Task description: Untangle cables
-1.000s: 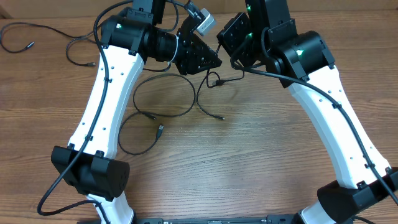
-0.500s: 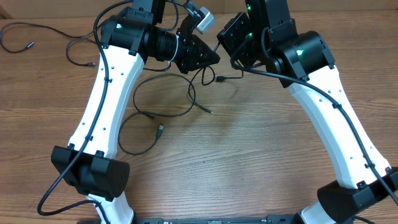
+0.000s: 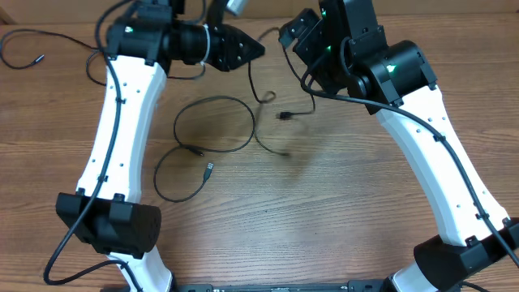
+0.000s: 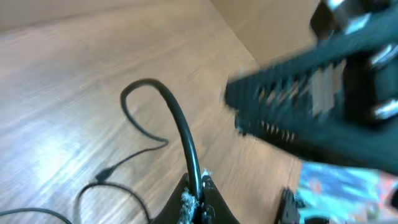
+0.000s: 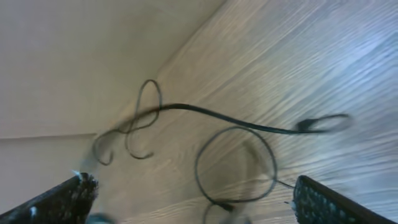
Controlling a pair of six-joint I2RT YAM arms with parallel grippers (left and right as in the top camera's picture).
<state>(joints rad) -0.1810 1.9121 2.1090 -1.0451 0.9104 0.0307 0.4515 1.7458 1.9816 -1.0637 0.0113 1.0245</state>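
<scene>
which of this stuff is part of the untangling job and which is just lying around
Job: looped cables mid-table; cable pinched in left gripper; loose cables far left.
Not the job: arms' own thick cords; wooden table.

No writing, number, brand or sign can be read in any view. In the left wrist view a pale blue patch (image 4: 339, 186) with reddish marks sits at the lower right edge, too blurred to tell whether it carries letters. The cables (image 3: 209, 169) and the white arm shells (image 3: 122, 122) show no legible print.
</scene>
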